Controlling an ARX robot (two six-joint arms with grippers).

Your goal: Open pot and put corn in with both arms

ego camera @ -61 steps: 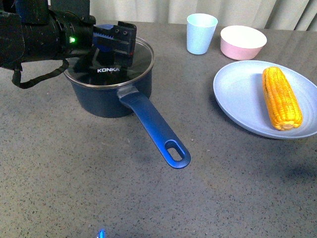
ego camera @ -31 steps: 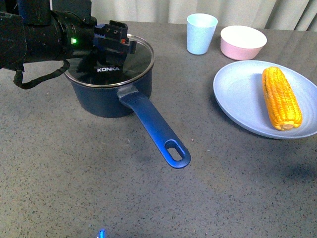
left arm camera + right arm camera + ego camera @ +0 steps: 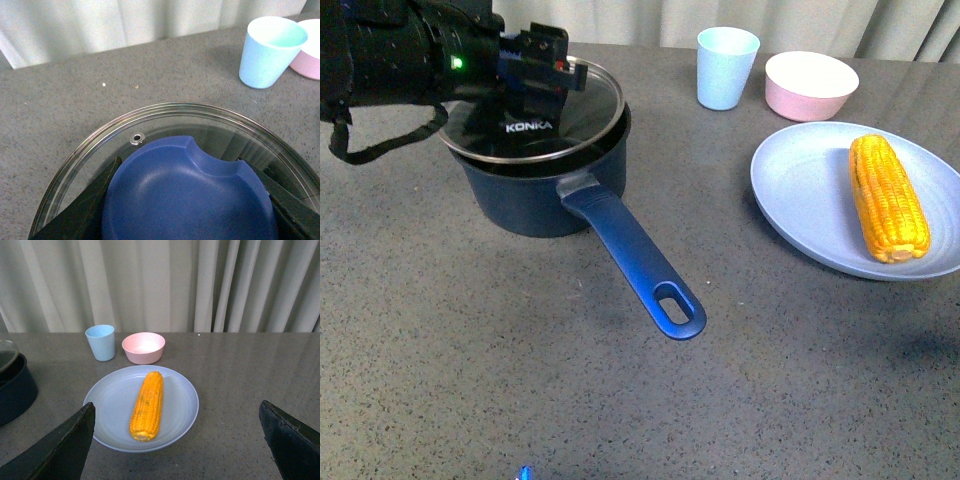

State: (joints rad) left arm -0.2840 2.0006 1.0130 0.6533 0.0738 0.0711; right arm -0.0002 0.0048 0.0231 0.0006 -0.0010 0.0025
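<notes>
And the lid is coming up! The left gripper [image 3: 540, 62] is clamped on the blue knob [image 3: 190, 195] of the glass lid [image 3: 555, 125]. It holds the lid tilted above the navy pot [image 3: 535, 195], whose rim shows bare on the right; whether the lid's far-left edge touches the rim I cannot tell. So the opening is under way but not finished, since the lid hangs over the mouth and has to go aside. The corn half is untouched: the corn cob [image 3: 887, 197] lies on the pale blue plate [image 3: 800, 210], well apart from the pot. In its wrist view the right gripper [image 3: 176, 405] hovers back from the plate with its fingers spread wide and nothing between them. Beyond the plate stand the light blue cup [image 3: 727, 67] and the pink bowl [image 3: 810, 85]. Against half a second ago, the lid lay flat on the rim and now it is raised and drawn toward the robot's left, the arm pulling up with it. The pot, its long handle [image 3: 635, 262] and the corn have not budged.
</notes>
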